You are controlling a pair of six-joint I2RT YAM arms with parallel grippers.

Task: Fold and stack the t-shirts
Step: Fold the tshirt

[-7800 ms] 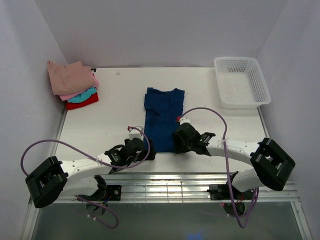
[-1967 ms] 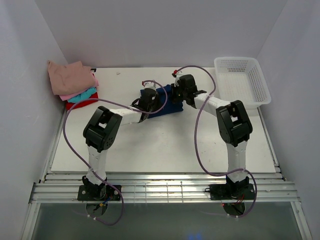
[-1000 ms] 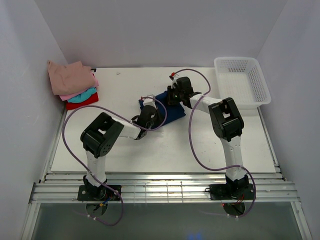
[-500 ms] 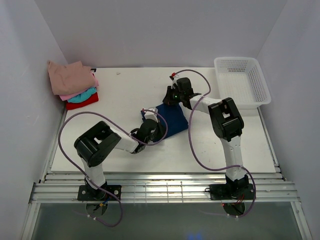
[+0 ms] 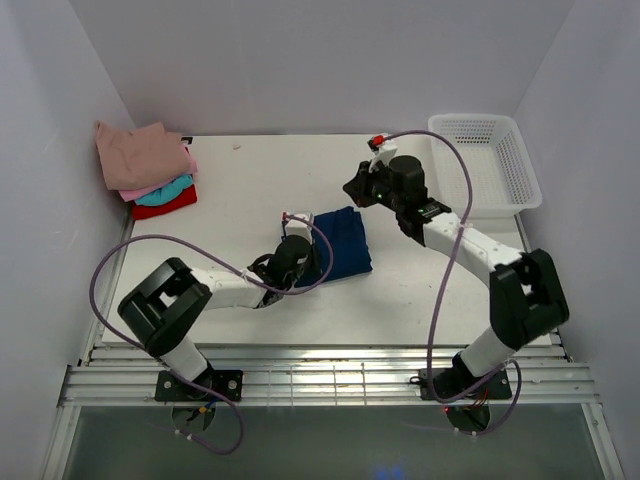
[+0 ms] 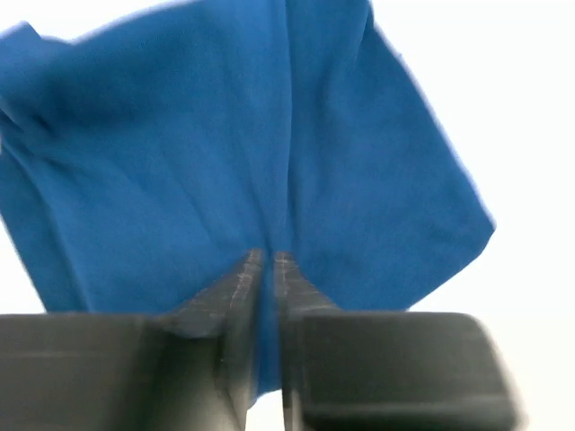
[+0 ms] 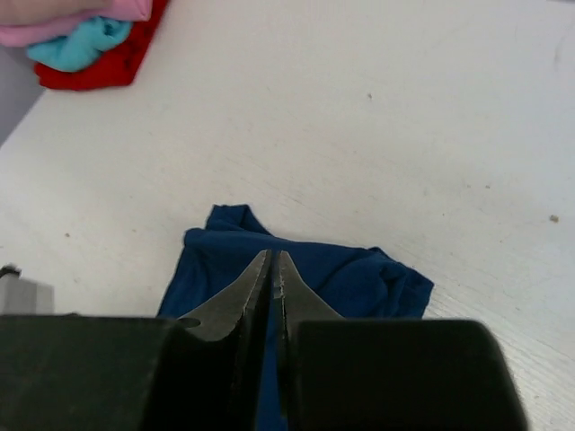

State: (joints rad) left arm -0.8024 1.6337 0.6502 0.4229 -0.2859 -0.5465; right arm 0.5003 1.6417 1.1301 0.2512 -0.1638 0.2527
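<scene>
Near the middle of the worktop (image 5: 240, 190) lies the navy blue tee (image 5: 340, 240), folded into a compact, slightly skewed rectangle with soft creases across its top layer. No print shows on the side facing up.

The left claw (image 6: 267, 259) sits low at the tee's left edge, its arm stretched flat across the worktop. In the left wrist view its fingers are clenched to a thin slit with blue cloth showing between them, and the creases in the fabric run in toward the tips, but it is just over the tee and holds nothing.

The right claw (image 7: 272, 256) hangs in the air beyond the tee's far right corner, apart from the cloth. Its fingers are pressed together with only a hairline between them and hold nothing. The right wrist view looks down past them onto the folded tee and the bare worktop around it.

At the far left corner, against the wall, sits a stack of folded tees. The dusty-pink tee (image 5: 140, 152) is on top, then the pink tee (image 5: 140, 191), the teal tee (image 5: 168, 190), and the red tee (image 5: 170, 208) at the bottom. The stack is well apart from the navy tee.

At the far right corner stands the white mesh basket (image 5: 492, 208).
</scene>
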